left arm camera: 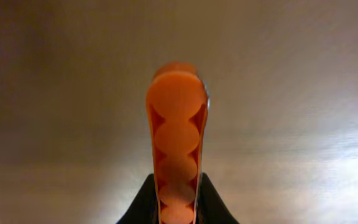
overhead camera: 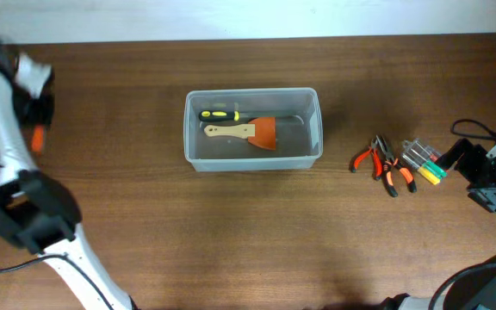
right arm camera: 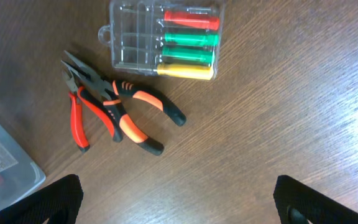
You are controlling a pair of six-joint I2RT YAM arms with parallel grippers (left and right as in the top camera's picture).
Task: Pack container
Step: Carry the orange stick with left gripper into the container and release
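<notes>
"What was the biggest thing in front of you?"

"The brown wooden surface (overhead camera: 248, 232). On it, about the middle and towards the far edge, stood the clear container (overhead camera: 193, 146), its long side facing me. My right wrist camera caught only one corner of it, at the lower left."

"And your pincers?"

"My left pincer (left arm camera: 178, 87) was off at the left end, well apart from the container, its dark fingers (left arm camera: 176, 137) pressed together with an orange object between them. My right pincer (right arm camera: 176, 193) hung at the right end, its dark fingers (right arm camera: 48, 199) spread wide and holding nothing."

"Anything in the container?"

"A scraper (overhead camera: 252, 131) with a pale wooden handle and an orange blade lay flat on the bottom. Just behind it lay a screwdriver (overhead camera: 218, 114) with a yellow-and-black handle."

"And the small things?"

"On the right, the red-handled pliers (right arm camera: 78, 118) lay against the orange-and-black pliers (right arm camera: 135, 132), jaws pointing the same way. Just beside them was a small clear case (right arm camera: 160, 34) with red, green and yellow bits."
</notes>
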